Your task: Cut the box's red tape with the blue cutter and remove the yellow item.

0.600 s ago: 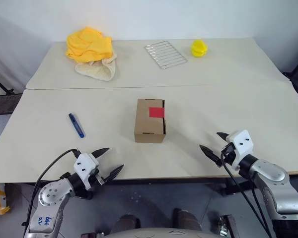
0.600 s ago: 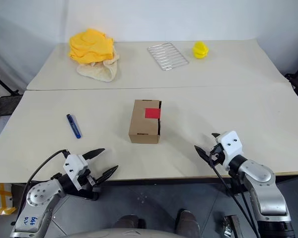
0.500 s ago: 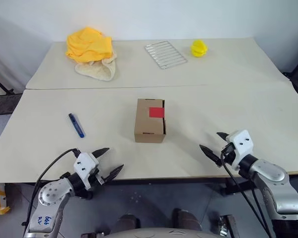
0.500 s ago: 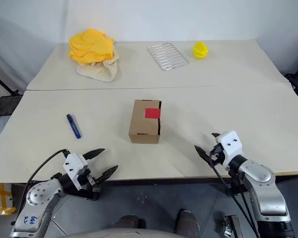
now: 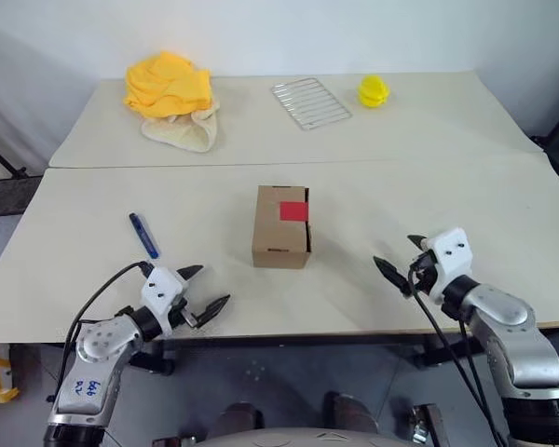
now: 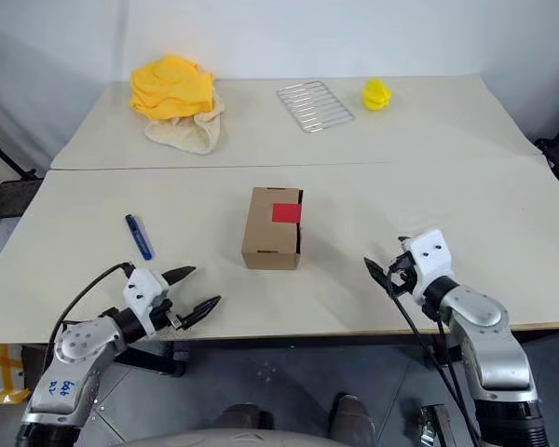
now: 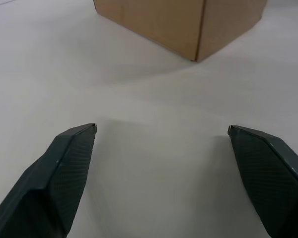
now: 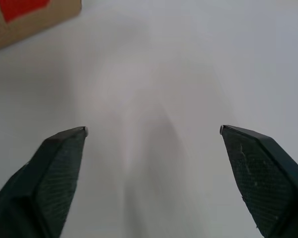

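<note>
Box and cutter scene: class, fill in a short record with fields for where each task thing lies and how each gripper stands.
box: brown carton, mid-table, flaps shut
red tape: red square on the box top, uncut
blue cutter: flat on the table, left of the box, untouched
left gripper: open, empty, at the table's near edge
right gripper: open, empty, right of the box
far table: yellow cloth heap, wire rack, small yellow ridged object

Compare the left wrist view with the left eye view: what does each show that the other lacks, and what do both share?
Left wrist view alone: a close look between the open left gripper fingers. Left eye view alone: the blue cutter, red tape, right gripper, wire rack, yellow cloth heap. Both: the box and table.
</note>
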{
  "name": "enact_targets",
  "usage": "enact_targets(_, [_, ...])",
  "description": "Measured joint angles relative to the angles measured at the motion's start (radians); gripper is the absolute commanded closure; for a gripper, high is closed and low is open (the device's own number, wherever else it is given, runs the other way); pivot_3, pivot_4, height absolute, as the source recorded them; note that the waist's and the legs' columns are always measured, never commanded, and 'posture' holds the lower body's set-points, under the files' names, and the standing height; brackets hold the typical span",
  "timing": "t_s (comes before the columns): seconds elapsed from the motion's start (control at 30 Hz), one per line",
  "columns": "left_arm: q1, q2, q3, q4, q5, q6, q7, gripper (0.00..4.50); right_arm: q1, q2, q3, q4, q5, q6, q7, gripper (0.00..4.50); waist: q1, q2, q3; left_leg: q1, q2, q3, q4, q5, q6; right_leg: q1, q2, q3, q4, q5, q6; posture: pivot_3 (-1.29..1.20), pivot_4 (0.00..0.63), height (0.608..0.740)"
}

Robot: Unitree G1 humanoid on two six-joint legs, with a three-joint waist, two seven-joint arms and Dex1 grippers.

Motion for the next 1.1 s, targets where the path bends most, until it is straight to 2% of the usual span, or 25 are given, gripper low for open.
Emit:
enact_targets(0.23, [-0.201, -0.029, -0.015, 0.188, 0.046, 0.0, 0.06, 3.02, -0.078, -0.001, 0.056, -0.054, -0.012, 0.066, -0.014, 3.66, -0.002, 0.0, 0.0, 0.001, 0.001, 0.001, 0.0, 0.0, 0.0, 0.0, 0.002, 0.0, 0.001, 0.0, 0.0, 0.0, 0.15, 0.74])
enact_targets(0.3, [-0.255, -0.038, -0.017, 0.249, 0.059, -0.011, 0.074, 3.6, -0.109, -0.001, 0.08, -0.047, -0.014, 0.082, -0.014, 4.32, -0.002, 0.0, 0.0, 0.001, 0.001, 0.001, 0.0, 0.0, 0.0, 0.0, 0.002, 0.0, 0.0, 0.0, 0.0, 0.0, 0.15, 0.74])
enact_targets(0.33, [-0.269, -0.041, -0.017, 0.264, 0.065, -0.016, 0.079, 3.95, -0.119, -0.001, 0.089, -0.041, -0.019, 0.086, -0.014, 4.5, -0.002, 0.0, 0.0, 0.0, 0.001, 0.001, 0.0, 0.0, 0.0, 0.0, 0.002, 0.0, 0.0, 0.0, 0.0, 0.0, 0.15, 0.74])
enact_targets(0.4, [-0.304, -0.052, -0.017, 0.31, 0.07, -0.032, 0.08, 4.47, -0.157, -0.001, 0.104, -0.002, -0.028, 0.086, -0.014, 4.5, -0.003, 0.0, 0.0, 0.001, 0.001, 0.002, 0.0, 0.0, 0.0, 0.0, 0.002, 0.0, 0.0, 0.0, 0.0, 0.0, 0.15, 0.74])
enact_targets(0.63, [-0.442, -0.101, -0.05, 0.455, 0.067, -0.037, 0.007, 4.47, -0.433, 0.049, 0.196, 0.308, -0.065, 0.086, 0.017, 4.5, -0.002, -0.001, 0.001, 0.0, 0.0, 0.009, 0.0, 0.001, 0.0, 0.0, 0.002, -0.001, 0.0, 0.0, 0.0, 0.0, 0.15, 0.74])
enact_targets(0.83, [-0.499, -0.174, -0.096, 0.473, 0.053, 0.002, -0.073, 4.47, -0.596, 0.104, 0.273, 0.511, -0.066, 0.115, 0.11, 4.5, -0.005, -0.001, 0.001, -0.002, 0.001, 0.009, 0.0, 0.0, 0.0, 0.0, 0.002, -0.003, -0.002, 0.0, 0.0, 0.0, 0.15, 0.74])
enact_targets(1.0, [-0.498, -0.2, -0.153, 0.423, 0.059, 0.039, -0.106, 4.47, -0.644, 0.122, 0.302, 0.512, -0.064, 0.138, 0.167, 4.5, -0.003, -0.001, 0.001, -0.004, 0.0, 0.007, 0.001, 0.0, 0.0, 0.0, 0.002, -0.005, -0.004, 0.0, 0.001, 0.0, 0.15, 0.74])
enact_targets(1.1, [-0.484, -0.195, -0.194, 0.349, 0.069, 0.109, -0.119, 4.47, -0.64, 0.095, 0.311, 0.448, -0.062, 0.196, 0.204, 4.5, -0.004, 0.0, 0.001, -0.006, 0.001, 0.006, 0.001, 0.0, 0.0, -0.001, 0.002, -0.005, -0.005, 0.0, 0.001, 0.0, 0.15, 0.74])
